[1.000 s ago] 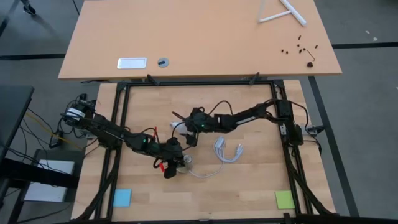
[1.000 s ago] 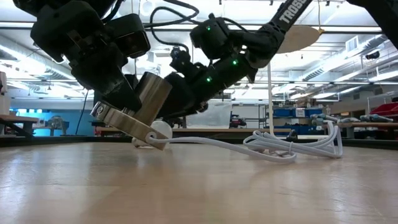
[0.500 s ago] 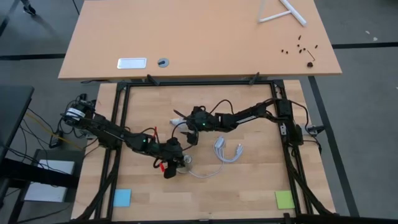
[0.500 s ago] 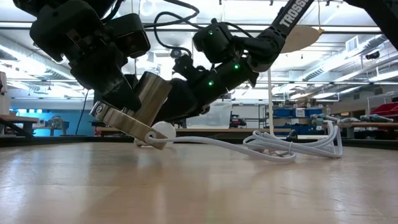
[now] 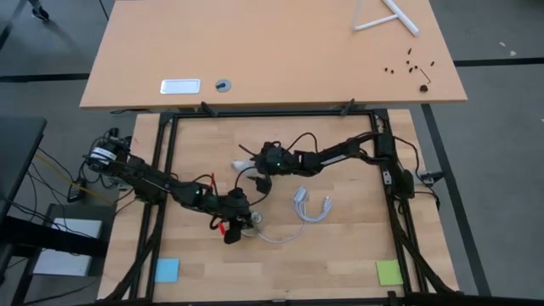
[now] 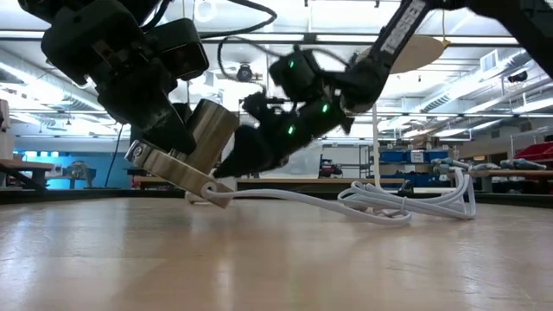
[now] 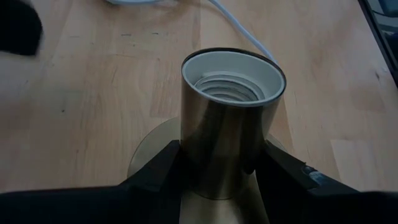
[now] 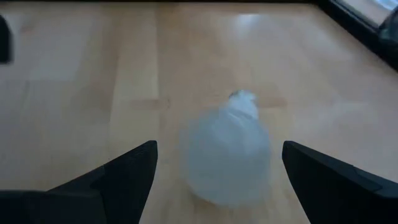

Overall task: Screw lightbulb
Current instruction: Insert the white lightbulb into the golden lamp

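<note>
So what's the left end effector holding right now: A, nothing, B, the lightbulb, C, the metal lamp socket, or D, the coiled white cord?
C: the left end effector is clamped around the brass-coloured socket, whose threaded opening is empty; the lightbulb lies on the table between the right end effector's open fingers.

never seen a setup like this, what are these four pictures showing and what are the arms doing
Two dark robot arms work over a wooden table. One picture looks straight down from above, one looks level across the tabletop, and two come from cameras on the arms' wrists.

The left gripper clamps a brass-coloured lamp socket, tilted on the table; its threaded opening is empty. A white cable runs from the socket to a coiled cord lying nearby.

The right gripper has its fingers spread wide with the lightbulb between them, not gripped. The bulb seems to lie on the table, though its outline is blurred. So the bulb is not yet screwed in.
</note>
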Robot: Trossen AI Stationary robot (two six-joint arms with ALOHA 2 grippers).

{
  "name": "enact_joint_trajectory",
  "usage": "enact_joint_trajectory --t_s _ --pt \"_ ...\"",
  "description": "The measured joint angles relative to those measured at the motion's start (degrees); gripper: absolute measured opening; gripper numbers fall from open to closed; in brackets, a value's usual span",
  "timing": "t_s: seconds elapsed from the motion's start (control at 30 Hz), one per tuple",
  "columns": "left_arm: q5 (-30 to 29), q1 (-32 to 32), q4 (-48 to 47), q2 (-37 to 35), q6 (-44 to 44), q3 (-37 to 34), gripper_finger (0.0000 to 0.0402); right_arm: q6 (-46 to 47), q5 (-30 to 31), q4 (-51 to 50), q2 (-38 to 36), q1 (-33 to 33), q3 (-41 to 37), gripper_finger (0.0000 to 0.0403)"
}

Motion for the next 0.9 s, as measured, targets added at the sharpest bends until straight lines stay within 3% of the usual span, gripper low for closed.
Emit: enact_joint_trajectory --t_s 0.23,0.53,0.77,0.9 --pt "0.0 0.0 0.2 0.0 -0.2 0.0 0.0162 0.3 1.3 5.5 5.5 -0.4 0.4 0.0353" --pt "0.3 0.0 0.3 0.0 -0.2 0.0 0.0162 0.9 1.1 7.2 4.0 -0.4 0.4 0.0353" --pt "0.4 0.0 0.3 0.0 -0.1 0.0 0.0162 2.4 -4.7 8.9 3.7 -0.2 0.4 0.0352" --pt "0.4 0.0 0.4 0.0 -0.1 0.0 0.0162 1.3 -5.0 8.6 3.8 0.6 0.4 0.0348"
